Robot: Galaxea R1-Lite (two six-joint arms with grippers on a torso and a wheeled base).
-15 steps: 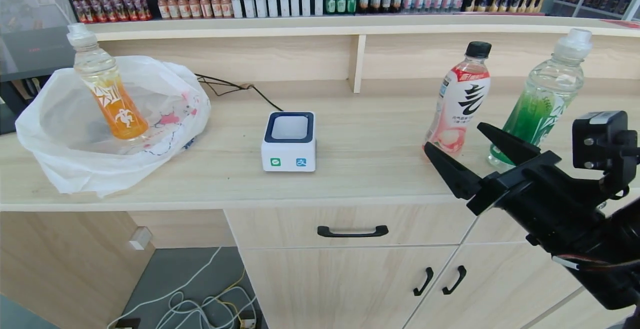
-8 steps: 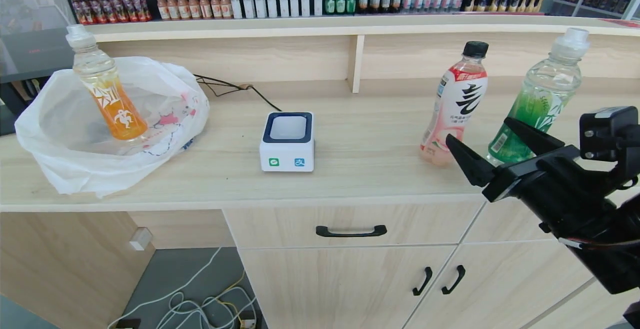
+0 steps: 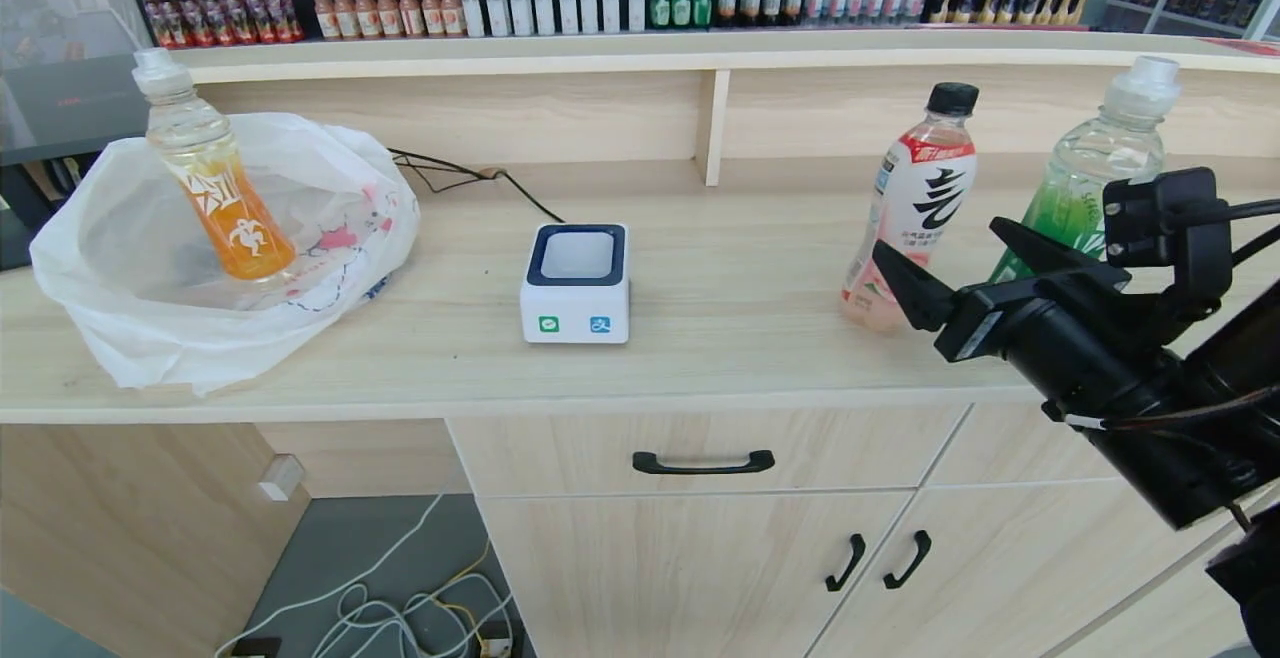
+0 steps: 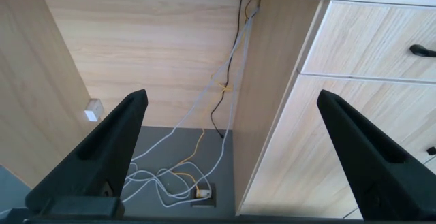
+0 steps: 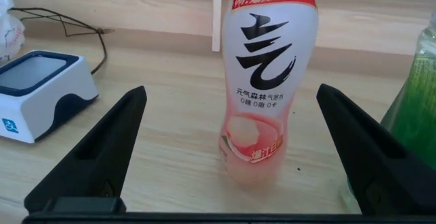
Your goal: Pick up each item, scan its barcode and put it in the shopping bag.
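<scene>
1. The counter [image 3: 720, 278] is pale wood-grain laminate, flat and matte. The scanner [image 3: 577, 283] sits near the middle of it: a small white cube with rounded corners, a dark blue collar and a glossy grey window on top.
2. Well to the robot's right of the scanner stands the pink bottle [image 3: 915, 208], upright on the counter. It is clear plastic with a black ribbed cap, a white wrap with a bold black brush mark, and pale peach drink at the foot.
3. Farther from the scanner on that same side is the green bottle [image 3: 1075, 188], also upright. It has clear ridged plastic, a frosted cap and a green leaf-patterned label.
4. The right gripper [image 3: 936, 238] is matte black with long wedge-shaped fingers. Its jaws are spread wide just short of the pink bottle's lower half and are not touching it.
5. Well to the robot's left of the scanner, the shopping bag [image 3: 130, 318] is thin, crinkled, milky plastic, slumped open. The orange bottle [image 3: 215, 188] leans inside it.
6. The left gripper [image 4: 231, 94] is lower than the scanner, below counter level. Its jaws are spread wide and hold nothing, and they face the recess where loose cables [image 4: 184, 176] lie.
</scene>
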